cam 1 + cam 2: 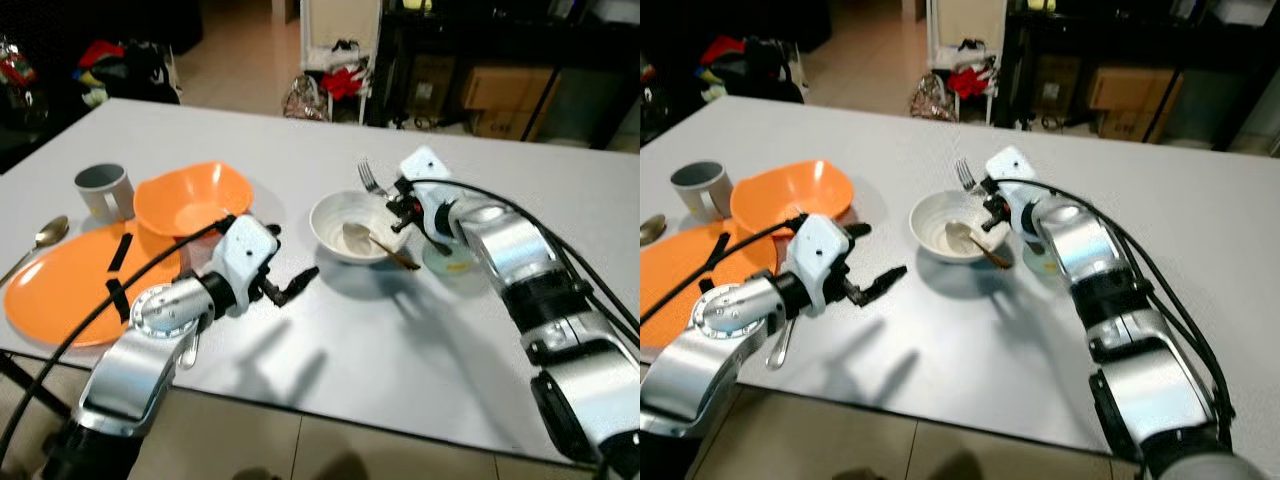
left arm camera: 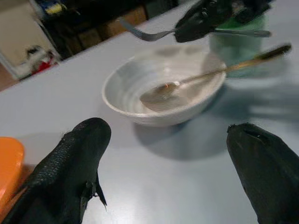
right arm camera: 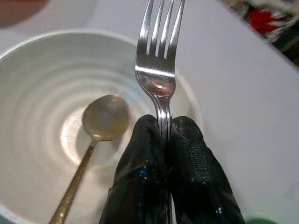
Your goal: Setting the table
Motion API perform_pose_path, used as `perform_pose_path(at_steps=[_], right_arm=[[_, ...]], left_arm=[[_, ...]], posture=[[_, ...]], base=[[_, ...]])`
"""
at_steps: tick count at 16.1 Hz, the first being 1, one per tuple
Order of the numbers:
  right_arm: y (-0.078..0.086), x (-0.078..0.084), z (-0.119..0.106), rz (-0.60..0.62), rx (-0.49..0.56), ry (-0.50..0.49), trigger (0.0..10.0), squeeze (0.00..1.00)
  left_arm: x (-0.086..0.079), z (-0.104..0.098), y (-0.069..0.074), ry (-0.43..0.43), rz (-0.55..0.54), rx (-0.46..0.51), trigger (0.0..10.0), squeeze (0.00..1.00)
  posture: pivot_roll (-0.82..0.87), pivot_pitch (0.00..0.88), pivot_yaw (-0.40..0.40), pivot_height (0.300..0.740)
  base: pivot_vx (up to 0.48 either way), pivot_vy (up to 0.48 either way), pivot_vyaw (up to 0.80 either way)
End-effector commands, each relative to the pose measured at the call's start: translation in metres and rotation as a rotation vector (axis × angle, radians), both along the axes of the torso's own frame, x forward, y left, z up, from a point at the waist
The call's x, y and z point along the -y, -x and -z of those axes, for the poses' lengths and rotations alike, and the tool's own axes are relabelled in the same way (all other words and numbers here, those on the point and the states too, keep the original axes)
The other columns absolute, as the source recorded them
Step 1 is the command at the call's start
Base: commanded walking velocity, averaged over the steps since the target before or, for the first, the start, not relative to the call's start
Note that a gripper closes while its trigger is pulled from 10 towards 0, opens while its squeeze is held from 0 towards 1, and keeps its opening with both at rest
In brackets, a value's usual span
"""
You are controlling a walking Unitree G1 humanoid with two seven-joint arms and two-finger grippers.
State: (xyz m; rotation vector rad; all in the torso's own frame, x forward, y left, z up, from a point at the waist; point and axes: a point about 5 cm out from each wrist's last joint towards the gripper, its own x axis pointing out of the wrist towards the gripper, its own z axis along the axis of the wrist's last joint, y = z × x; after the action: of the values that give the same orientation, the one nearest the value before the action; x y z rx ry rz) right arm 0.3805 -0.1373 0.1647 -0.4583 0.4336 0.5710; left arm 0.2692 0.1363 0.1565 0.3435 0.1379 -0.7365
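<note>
While the left hand (image 1: 300, 280) waits wide open, the right hand (image 3: 163, 140) pinches a fork (image 3: 158, 70) above the white bowl (image 1: 350, 228), seemingly to lay it alongside.

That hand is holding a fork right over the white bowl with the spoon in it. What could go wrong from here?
The right hand pinches the fork by its thin handle alone, so it could twist or slip and drop into the white bowl.

Lowering it might knock the spoon, whose handle juts over the rim.

The green cup stands close beside that arm and could be bumped when it swings. The left hand hovers open nearby, apart from everything.
</note>
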Motion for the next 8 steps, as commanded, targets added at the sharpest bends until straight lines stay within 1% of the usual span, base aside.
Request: perform_pose_path(at_steps=[1, 2, 4, 8], right_arm=[[-0.005, -0.003, -0.004, -0.034, 0.005, 0.031, 10.0, 0.00], [-0.010, -0.006, -0.005, -0.054, 0.005, 0.046, 10.0, 0.00], [-0.012, -0.008, -0.006, -0.058, 0.006, 0.048, 10.0, 0.00], [-0.017, -0.015, -0.001, -0.077, 0.000, 0.071, 10.0, 0.00]], left_arm=[[0.003, 0.000, 0.005, -0.013, 0.039, -0.030, 10.0, 0.00], [0.005, 0.003, 0.009, -0.018, 0.075, -0.077, 10.0, 0.00], [0.006, 0.004, 0.010, -0.017, 0.080, -0.083, 10.0, 0.00], [0.006, 0.003, 0.011, -0.031, 0.085, -0.095, 10.0, 0.00]], posture=[[0.08, 0.000, 0.008, 0.740], [0.08, 0.000, 0.013, 0.740], [0.08, 0.000, 0.013, 0.740], [0.08, 0.000, 0.010, 0.740]], base=[[0.000, 0.000, 0.00], [0.000, 0.000, 0.00], [0.000, 0.000, 0.00], [0.000, 0.000, 0.00]])
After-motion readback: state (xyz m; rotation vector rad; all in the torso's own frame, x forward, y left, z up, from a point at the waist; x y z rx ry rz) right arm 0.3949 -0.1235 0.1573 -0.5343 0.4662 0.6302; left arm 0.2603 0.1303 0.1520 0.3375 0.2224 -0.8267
